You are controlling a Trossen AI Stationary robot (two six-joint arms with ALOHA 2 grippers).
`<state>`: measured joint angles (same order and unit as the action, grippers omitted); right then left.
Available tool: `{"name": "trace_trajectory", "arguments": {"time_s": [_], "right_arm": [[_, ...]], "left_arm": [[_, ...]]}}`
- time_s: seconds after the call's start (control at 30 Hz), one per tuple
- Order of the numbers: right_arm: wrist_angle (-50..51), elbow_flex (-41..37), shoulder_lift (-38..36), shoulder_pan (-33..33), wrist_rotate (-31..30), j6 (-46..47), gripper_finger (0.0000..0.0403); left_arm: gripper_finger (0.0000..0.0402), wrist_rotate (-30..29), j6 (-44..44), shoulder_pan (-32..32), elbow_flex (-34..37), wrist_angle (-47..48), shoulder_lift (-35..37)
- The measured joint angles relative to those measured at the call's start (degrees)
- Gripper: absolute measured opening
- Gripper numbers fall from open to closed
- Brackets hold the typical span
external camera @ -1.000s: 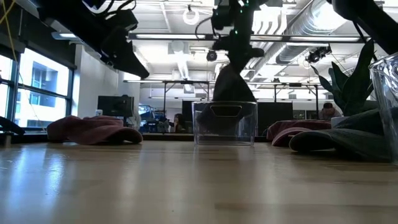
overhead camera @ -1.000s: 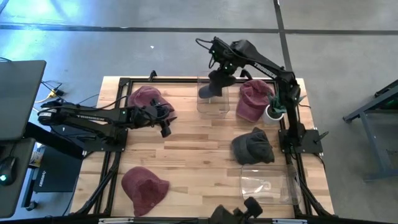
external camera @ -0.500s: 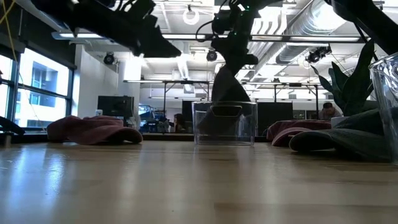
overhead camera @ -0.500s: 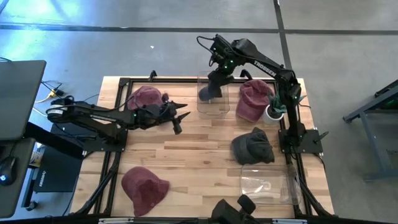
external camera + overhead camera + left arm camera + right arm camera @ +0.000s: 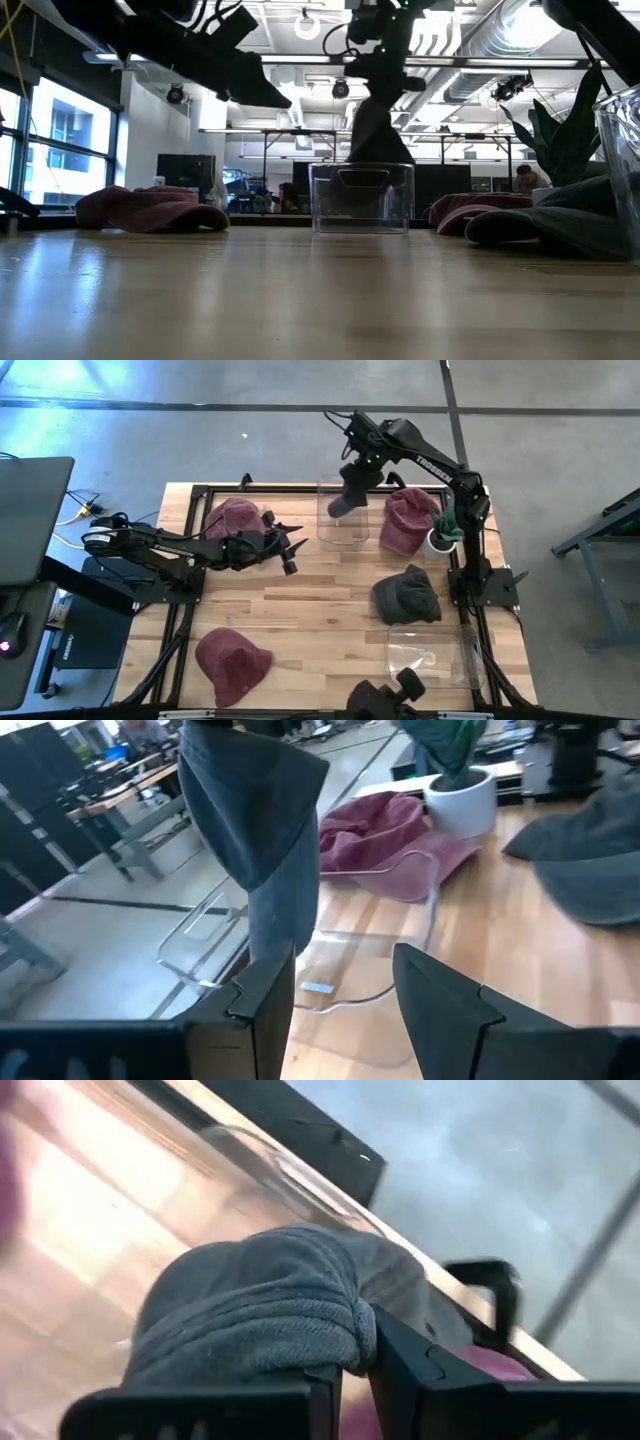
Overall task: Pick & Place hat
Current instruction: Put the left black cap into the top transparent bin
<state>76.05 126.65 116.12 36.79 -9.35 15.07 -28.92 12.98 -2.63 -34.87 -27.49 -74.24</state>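
A grey hat (image 5: 345, 498) hangs from my right gripper (image 5: 355, 472), which is shut on it above a clear bin (image 5: 342, 525) at the table's far middle. In the low view the grey hat (image 5: 374, 130) hangs with its lower end about level with the rim of the clear bin (image 5: 362, 198). My left gripper (image 5: 290, 550) is open and holds nothing; it stands just right of a maroon hat (image 5: 235, 520) lying on the table, and points toward the bin. The left wrist view looks between its open fingers (image 5: 345, 990) at the hanging hat (image 5: 260, 810). My right gripper pinches a bunched fold of the grey hat (image 5: 340, 1330) between its two fingers (image 5: 415, 1365). The fingers come from above, slanting down. The hat hangs slack below them, clear of the table, over the bin's open top.
A second maroon hat (image 5: 408, 520) and a potted plant (image 5: 440, 540) sit at the far right. Another grey hat (image 5: 405, 597) lies right of centre, a third maroon hat (image 5: 232, 660) at the near left, and a second clear bin (image 5: 430, 655) at the near right.
My left gripper has moved from beside the maroon hat toward the table's right, nearer the clear bin, and has tipped up a little from a downward slant to nearly level. It has stayed open.
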Motion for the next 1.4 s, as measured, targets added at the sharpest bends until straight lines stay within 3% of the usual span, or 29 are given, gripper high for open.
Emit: {"name": "trace_trajectory", "arguments": {"time_s": [0.4,0.63,0.77,0.93,1.27,1.4], "right_arm": [[-7.9,-6.8,0.1,-0.5,6.9,-4.7,0.0048],[-11.0,-10.0,0.1,-0.4,11.0,-11.1,0.0117],[-10.7,-10.2,0.1,-0.4,6.1,-15.8,0.0179],[-10.8,-10.2,0.1,-2.3,-5.5,-26.8,0.0230],[-17.3,-10.2,0.1,-12.4,-20.9,-56.6,0.0227],[-18.5,-10.2,0.1,-14.9,-21.6,-64.8,0.0215]], "left_arm": [[0.0163,-3.7,-0.2,0.0,0.0,2.1,0.0],[0.0163,-3.7,-0.2,0.0,0.0,3.3,0.0],[0.0163,-3.7,-0.2,0.0,0.0,4.1,0.0],[0.0163,-3.7,-0.2,0.0,0.0,4.1,0.0],[0.0163,-2.8,-0.2,0.0,0.0,4.4,0.0],[0.0163,-2.7,-0.2,0.0,0.0,5.2,0.0]]}}
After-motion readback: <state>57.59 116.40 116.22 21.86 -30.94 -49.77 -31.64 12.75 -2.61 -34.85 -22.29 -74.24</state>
